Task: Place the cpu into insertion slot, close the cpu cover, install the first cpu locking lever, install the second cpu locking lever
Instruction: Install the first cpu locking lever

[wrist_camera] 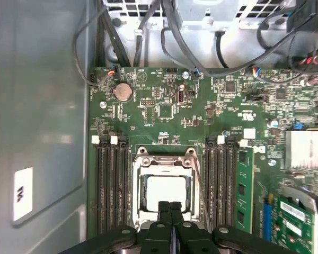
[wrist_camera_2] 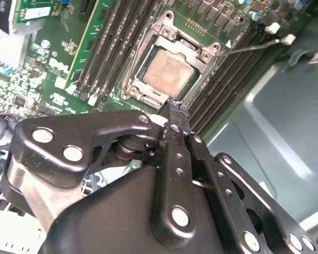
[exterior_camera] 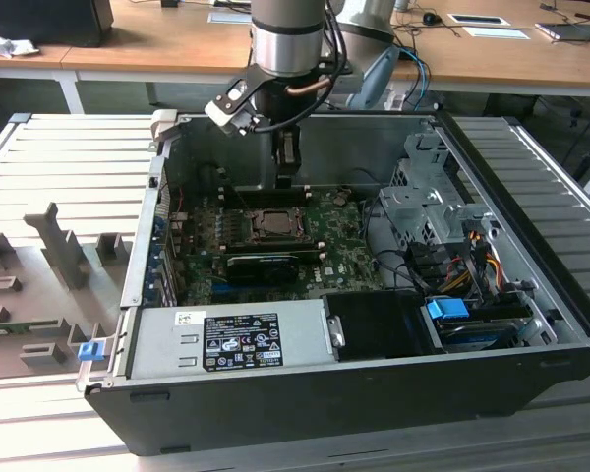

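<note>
Jaws of the gripper (wrist_camera_2: 176,108) are pressed together, with nothing seen between them. In both wrist views the paired black fingertips (wrist_camera: 165,207) stand at one edge of the cpu cover (wrist_camera_2: 146,53); whether they touch it cannot be told. In the exterior view the gripper (exterior_camera: 286,177) hangs from the arm (exterior_camera: 290,34) inside the open computer case (exterior_camera: 374,393), just above the socket area.

Setting: the case lies on its side on a grey ribbed surface (exterior_camera: 79,147). Wooden desks (exterior_camera: 157,39) stand behind it, and grey holders (exterior_camera: 64,251) stand at the exterior view's left. Inside lies a green motherboard (wrist_camera: 164,95). Black memory slots (wrist_camera: 111,185) flank the socket on two sides. A labelled silver power supply (exterior_camera: 226,339) runs along the near wall, and bundled cables (exterior_camera: 462,265) lie at the exterior view's right.

Task items: the cpu (wrist_camera_2: 168,71) lies flat in the insertion slot (wrist_camera: 142,197), and its square top looks pale. The silver cpu cover lies down over it as a frame, and the chip shows through the square cut-out. A thin metal rod (wrist_camera_2: 249,47) reaches from one socket corner out across the neighbouring memory slots.
</note>
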Robot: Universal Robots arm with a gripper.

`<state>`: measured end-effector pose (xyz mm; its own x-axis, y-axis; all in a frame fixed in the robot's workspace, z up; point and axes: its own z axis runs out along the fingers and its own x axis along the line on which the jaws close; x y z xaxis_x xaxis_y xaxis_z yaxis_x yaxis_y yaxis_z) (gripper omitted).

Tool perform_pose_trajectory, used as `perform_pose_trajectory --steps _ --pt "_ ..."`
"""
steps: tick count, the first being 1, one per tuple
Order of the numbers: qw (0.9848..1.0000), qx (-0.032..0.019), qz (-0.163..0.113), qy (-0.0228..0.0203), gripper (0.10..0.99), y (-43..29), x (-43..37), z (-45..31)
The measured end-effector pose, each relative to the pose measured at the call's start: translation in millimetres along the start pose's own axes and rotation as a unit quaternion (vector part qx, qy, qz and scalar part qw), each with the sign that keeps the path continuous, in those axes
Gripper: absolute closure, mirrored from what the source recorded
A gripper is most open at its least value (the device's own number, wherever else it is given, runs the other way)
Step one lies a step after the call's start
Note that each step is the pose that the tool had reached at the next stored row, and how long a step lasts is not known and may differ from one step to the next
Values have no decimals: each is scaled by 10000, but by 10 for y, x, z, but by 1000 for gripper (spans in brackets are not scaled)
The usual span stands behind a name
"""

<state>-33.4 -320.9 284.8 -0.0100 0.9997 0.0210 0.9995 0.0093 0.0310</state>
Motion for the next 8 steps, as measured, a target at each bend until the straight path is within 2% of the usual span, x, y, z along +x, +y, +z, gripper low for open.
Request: perform_pose_trajectory --steps 3,6,8 --pt "10000 2 0 0 980 3 2 -77" --pt "10000 8 -23 1 980 6 2 -87" --pt "9998 12 -176 5 980 7 2 -88"
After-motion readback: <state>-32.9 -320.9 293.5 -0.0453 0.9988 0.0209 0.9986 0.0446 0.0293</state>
